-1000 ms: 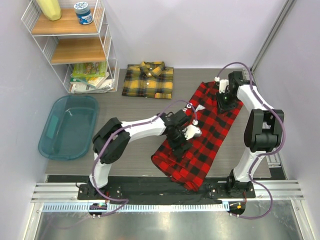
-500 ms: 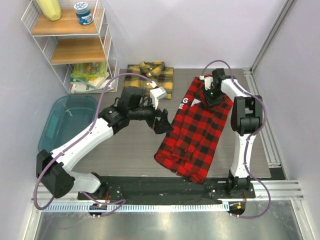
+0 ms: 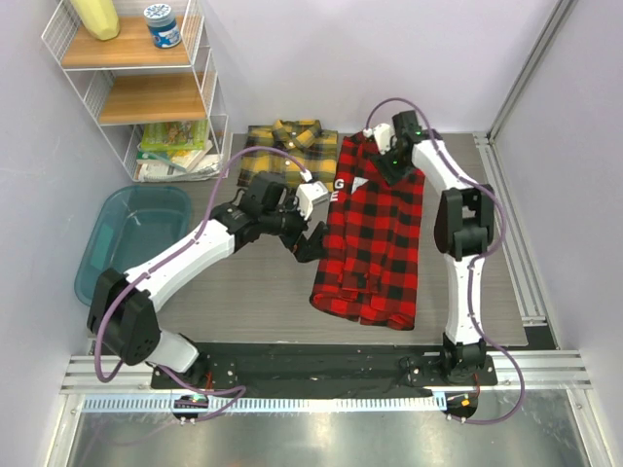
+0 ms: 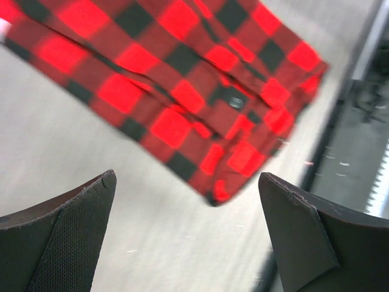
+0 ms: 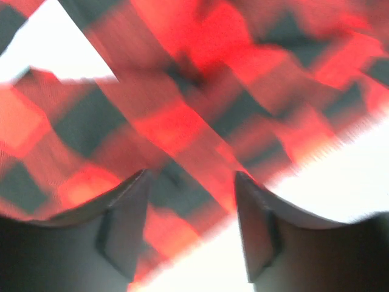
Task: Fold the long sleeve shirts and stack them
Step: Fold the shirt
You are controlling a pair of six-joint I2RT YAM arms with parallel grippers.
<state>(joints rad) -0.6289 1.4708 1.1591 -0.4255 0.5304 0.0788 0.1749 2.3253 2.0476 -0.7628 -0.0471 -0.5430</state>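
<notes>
Upper centre, yellow shirt lies folded. Right of centre, red shirt lies as a long strip, not yet stacked. Right gripper is open and empty just above its top end; left gripper gapes empty beside it.

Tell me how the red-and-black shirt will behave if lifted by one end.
Probably floppy: the red-and-black shirt lies flat in soft folded layers, near hem rumpled. Lifted by one end, it would likely sag and unfold. It probably slides easily on the smooth table.
</notes>
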